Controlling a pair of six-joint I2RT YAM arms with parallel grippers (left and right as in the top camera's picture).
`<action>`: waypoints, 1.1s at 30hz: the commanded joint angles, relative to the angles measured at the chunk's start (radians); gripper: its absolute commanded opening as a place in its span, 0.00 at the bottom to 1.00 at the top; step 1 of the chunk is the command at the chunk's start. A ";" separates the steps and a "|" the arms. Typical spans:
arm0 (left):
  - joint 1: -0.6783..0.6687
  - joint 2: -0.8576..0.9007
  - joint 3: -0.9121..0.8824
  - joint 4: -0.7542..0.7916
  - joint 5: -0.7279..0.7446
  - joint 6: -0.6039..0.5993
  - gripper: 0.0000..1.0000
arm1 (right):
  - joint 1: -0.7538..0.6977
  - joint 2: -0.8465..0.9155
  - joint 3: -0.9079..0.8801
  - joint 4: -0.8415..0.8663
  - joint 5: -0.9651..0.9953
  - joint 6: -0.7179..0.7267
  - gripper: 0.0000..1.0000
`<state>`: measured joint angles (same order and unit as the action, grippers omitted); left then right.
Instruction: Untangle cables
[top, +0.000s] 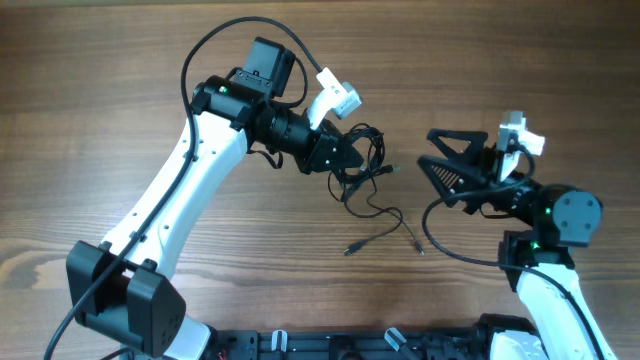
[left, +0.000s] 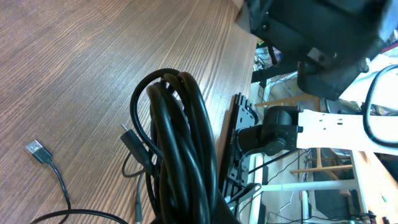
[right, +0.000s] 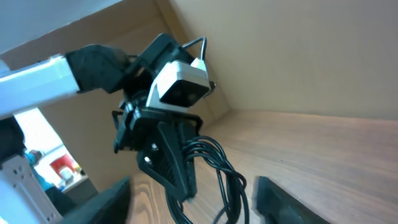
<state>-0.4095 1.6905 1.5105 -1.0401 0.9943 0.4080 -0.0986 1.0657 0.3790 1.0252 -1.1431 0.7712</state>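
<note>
Currently: wood-grain table (top: 100, 100); left gripper (top: 352, 160) clamped on cables (top: 368, 165); right gripper (top: 426, 149) spread, empty; cluttered room (left: 311, 186) past edge.

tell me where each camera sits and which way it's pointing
Overhead: above the table, looking straight down; both arms show, left gripper shut on the cables, right gripper open.
Left wrist: high over the table, facing the right arm; cables fill the centre, own fingers not clearly visible.
Right wrist: facing the left gripper and cables; its own fingers at the bottom edge.
Shared: both wrist views show the held cables.
</note>
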 joint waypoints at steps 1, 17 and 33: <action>0.003 -0.023 0.012 -0.005 0.010 -0.187 0.04 | 0.049 -0.007 0.022 -0.093 0.087 -0.232 0.74; 0.021 -0.022 0.012 -0.326 -0.168 0.013 0.04 | 0.363 -0.023 0.453 -1.395 0.380 -1.015 0.54; -0.039 -0.022 0.012 -0.107 -0.107 0.108 0.04 | 0.363 0.212 0.451 -1.209 0.404 0.306 0.20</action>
<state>-0.4305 1.6901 1.5112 -1.1542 0.8604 0.4904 0.2596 1.2251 0.8150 -0.2157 -0.7357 0.9485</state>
